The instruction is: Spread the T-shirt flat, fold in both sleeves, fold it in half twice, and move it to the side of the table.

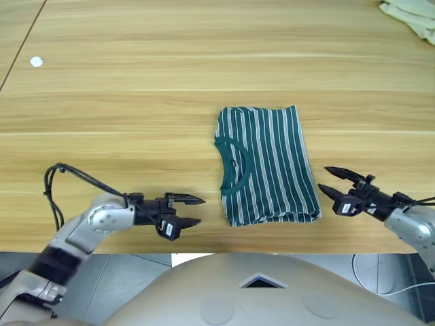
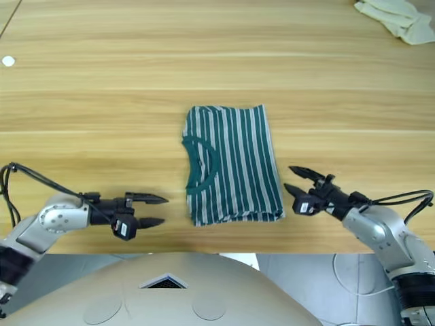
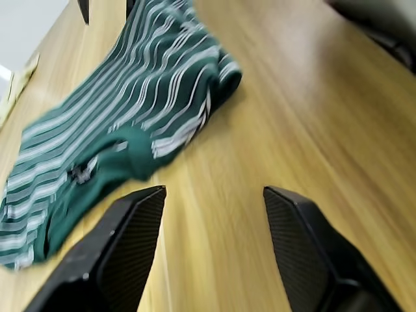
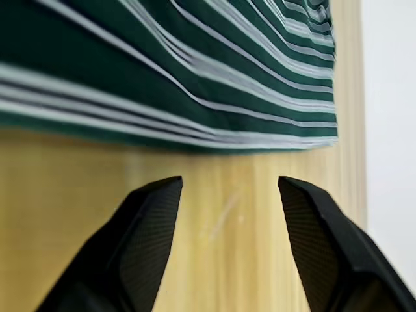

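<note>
A green T-shirt point(image 1: 265, 163) with white stripes lies folded into a narrow rectangle on the wooden table point(image 1: 136, 88), its collar facing left. My left gripper point(image 1: 196, 211) stands open just left of the shirt's near corner, nothing between its fingers. On the other side, my right gripper point(image 1: 327, 180) is open too, a short way off the shirt's right edge near the front. The left wrist view has the collar and stripes of the shirt point(image 3: 110, 117) beyond the fingertips. In the right wrist view the shirt's folded edge point(image 4: 169, 97) lies just ahead of the fingers.
A pale crumpled cloth point(image 1: 411, 17) lies at the far right corner of the table. A small white disc point(image 1: 37, 62) sits at the far left. The table's front edge runs close under both grippers.
</note>
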### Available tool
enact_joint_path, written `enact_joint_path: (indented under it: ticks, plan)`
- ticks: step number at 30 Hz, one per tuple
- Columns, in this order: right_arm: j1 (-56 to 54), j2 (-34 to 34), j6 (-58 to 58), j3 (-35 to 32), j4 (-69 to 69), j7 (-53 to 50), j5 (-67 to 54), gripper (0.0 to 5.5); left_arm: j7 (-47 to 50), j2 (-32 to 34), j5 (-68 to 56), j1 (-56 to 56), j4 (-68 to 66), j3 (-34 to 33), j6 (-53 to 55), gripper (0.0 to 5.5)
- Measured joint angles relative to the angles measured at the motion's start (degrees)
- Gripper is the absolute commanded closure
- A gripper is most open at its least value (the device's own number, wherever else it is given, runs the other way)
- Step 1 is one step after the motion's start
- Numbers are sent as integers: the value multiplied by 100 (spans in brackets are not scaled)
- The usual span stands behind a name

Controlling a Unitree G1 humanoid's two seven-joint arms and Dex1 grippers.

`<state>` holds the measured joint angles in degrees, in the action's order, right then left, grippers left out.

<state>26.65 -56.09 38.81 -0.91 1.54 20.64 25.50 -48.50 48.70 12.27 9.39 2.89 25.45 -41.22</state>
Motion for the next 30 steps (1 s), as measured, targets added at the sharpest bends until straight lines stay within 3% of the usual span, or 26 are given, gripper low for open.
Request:
enact_joint_path:
  ticks: [11,21,30]
  plan:
    - [1315,-293,-22,-246,-1124,519,-317,275,171,-387,277,-453,-296,525,-271,269]
    - [1271,-244,-109,-86,-1349,625,-291,275,277,-663,330,-713,-557,867,-486,269]
    - [1661,-264,-99,-373,-1498,679,-284,275,483,-823,346,-743,-690,1014,-511,269]
